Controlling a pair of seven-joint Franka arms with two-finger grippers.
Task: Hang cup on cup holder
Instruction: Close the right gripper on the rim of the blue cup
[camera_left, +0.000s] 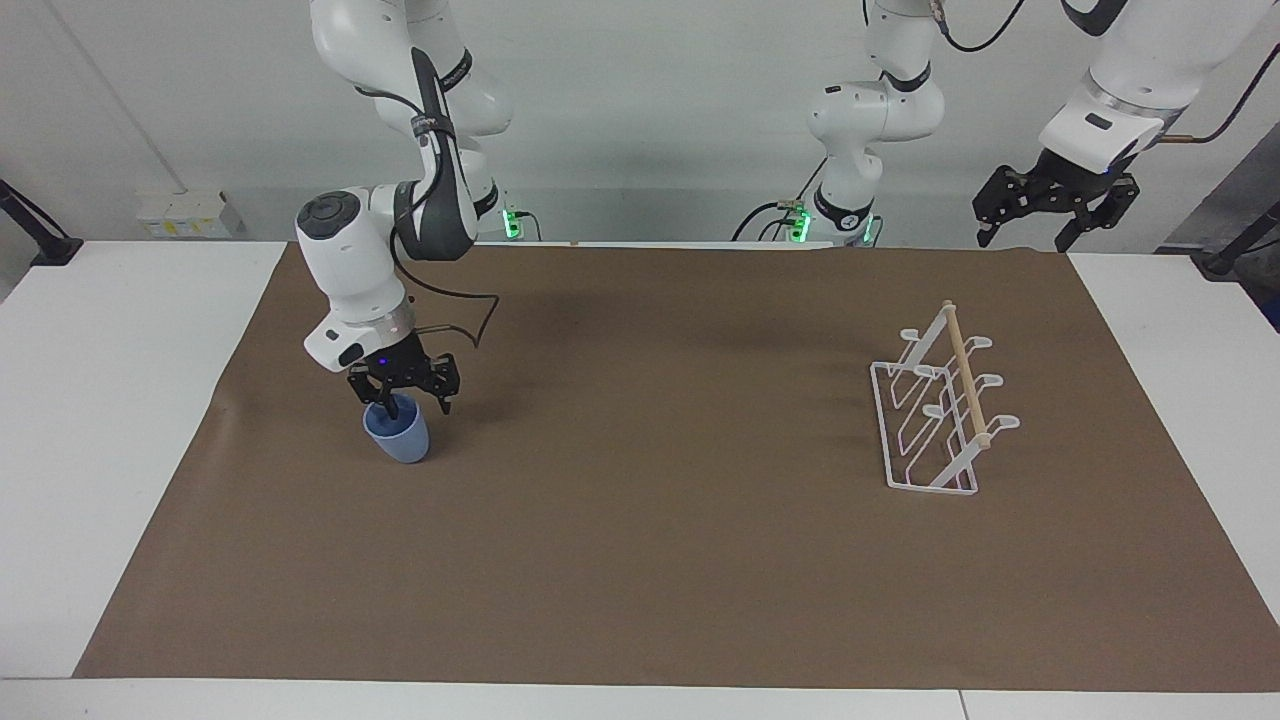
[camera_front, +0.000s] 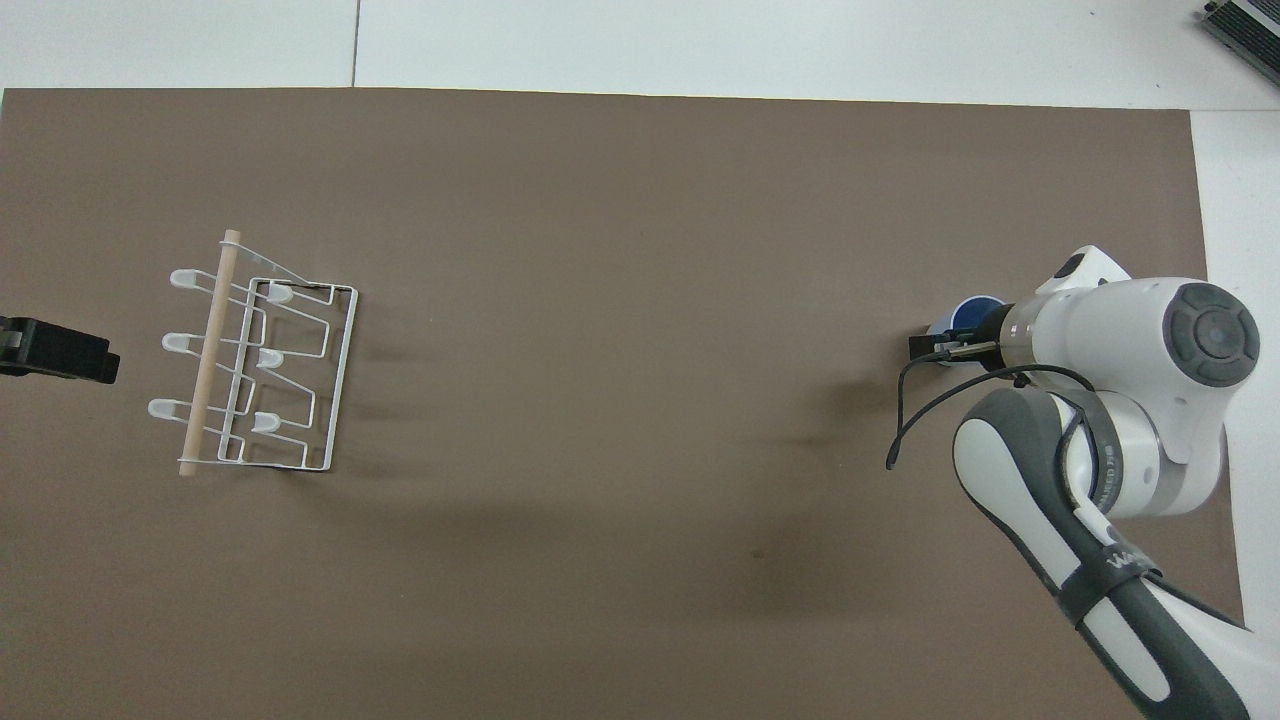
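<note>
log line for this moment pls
right gripper: at cup rim, one finger inside | cup: upright on mat | left gripper: waiting, raised | cup holder: no cup

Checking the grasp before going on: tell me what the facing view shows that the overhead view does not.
Only the facing view shows the right gripper down at the cup's rim, one finger inside, and the left gripper waiting, raised, at the cup holder's end. Neither view shows the brown mat whole. Both show cup and holder at the mat's two ends.

Bright, even light; soft, perhaps overhead-cast shadows.
</note>
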